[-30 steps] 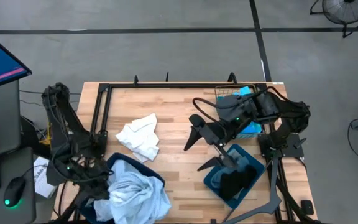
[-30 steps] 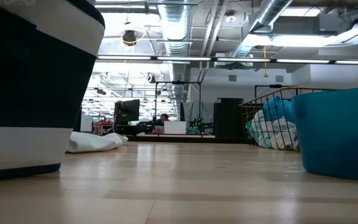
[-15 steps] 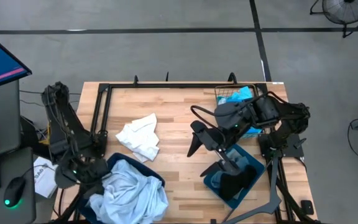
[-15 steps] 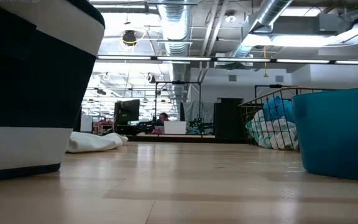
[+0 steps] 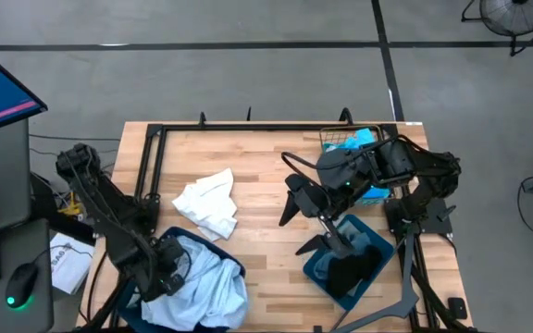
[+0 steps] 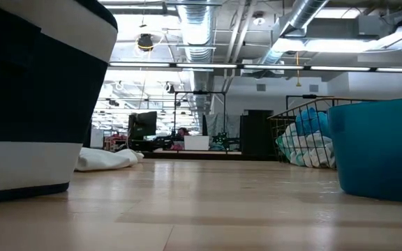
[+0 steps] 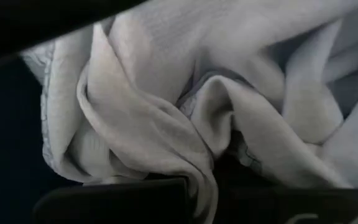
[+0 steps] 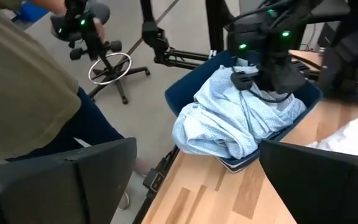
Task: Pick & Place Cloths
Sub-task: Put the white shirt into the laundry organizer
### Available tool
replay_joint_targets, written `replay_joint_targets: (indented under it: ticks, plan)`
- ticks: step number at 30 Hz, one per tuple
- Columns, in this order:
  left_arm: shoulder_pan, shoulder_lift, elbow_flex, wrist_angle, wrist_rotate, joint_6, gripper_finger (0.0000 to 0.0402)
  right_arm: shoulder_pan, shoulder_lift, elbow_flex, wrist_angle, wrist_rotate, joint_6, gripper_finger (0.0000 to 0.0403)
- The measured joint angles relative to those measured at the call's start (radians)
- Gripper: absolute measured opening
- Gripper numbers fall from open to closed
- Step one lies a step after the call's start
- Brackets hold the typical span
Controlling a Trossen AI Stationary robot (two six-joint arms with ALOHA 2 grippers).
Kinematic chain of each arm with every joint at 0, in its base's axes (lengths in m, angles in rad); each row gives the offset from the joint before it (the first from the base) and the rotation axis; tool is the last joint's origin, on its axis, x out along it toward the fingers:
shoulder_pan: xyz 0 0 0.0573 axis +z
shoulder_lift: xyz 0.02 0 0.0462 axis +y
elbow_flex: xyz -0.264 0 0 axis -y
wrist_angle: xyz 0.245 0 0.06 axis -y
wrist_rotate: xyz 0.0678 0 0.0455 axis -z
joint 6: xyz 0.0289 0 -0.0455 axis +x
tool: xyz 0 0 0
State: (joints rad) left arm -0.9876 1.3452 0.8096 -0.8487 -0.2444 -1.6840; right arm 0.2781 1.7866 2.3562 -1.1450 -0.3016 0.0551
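From above, the left gripper (image 5: 167, 268) is down in the pale blue cloth (image 5: 206, 287) in the bin (image 5: 234, 265) at the tabletop's near left corner. The right gripper (image 5: 303, 227) hangs wide open, empty. In the left wrist view its fingers seem pinched on the folds.

Pale cloth (image 7: 185, 106) crumpled right against the left pincer's camera.

The cloth fills nearly the whole view in soft, thick folds, one rolled ridge (image 7: 148, 134) curving down the middle toward the pincer and a second fold (image 7: 272, 143) sweeping off beside it. A fine ribbed weave shows on the upper folds. A dark edge (image 7: 36, 25) crosses one corner beyond the cloth, and a dark bar of the pincer (image 7: 117, 199) lies along the near side, with the cloth draped down onto it.
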Motion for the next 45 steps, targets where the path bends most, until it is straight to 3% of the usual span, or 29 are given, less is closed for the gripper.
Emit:
replay_joint_targets:
  ticks: [7, 11, 18, 21, 26, 30, 35, 40, 45]
  plan:
    - [0.030, 0.053, 0.000, -0.020, 0.032, 0.004, 0.0006, -0.027, 0.000, 0.000, -0.004, -0.005, 0.049, 0.0333]
    - [0.031, -0.056, -0.008, 0.014, 0.058, 0.006, 0.0038, -0.023, 0.000, 0.000, -0.021, -0.009, 0.051, 0.0333]
    - [0.030, -0.319, -0.007, 0.033, 0.064, 0.022, 0.0127, -0.001, 0.000, 0.000, -0.034, -0.011, 0.052, 0.0333]
    - [0.030, -0.408, -0.006, 0.038, 0.114, 0.052, 0.0160, 0.008, 0.000, 0.000, -0.032, -0.011, 0.052, 0.0333]
    - [0.030, -0.513, -0.006, 0.074, 0.108, 0.095, 0.0182, 0.017, 0.000, 0.000, -0.029, -0.011, 0.104, 0.0333]
    - [0.030, -0.541, -0.006, 0.210, -0.031, 0.221, 0.0181, 0.018, 0.000, 0.000, -0.029, -0.011, 0.150, 0.0333]
    - [0.030, -0.515, -0.003, 0.372, -0.126, 0.395, 0.0167, 0.023, 0.000, 0.000, -0.029, -0.011, 0.182, 0.0333]
    - [0.048, -0.450, -0.004, 0.293, -0.053, 0.371, 0.0123, 0.038, 0.000, 0.000, -0.025, -0.011, 0.207, 0.0333]
    - [0.056, -0.358, 0.016, 0.290, -0.036, 0.382, 0.0033, 0.050, 0.000, 0.000, -0.022, -0.011, 0.227, 0.0333]
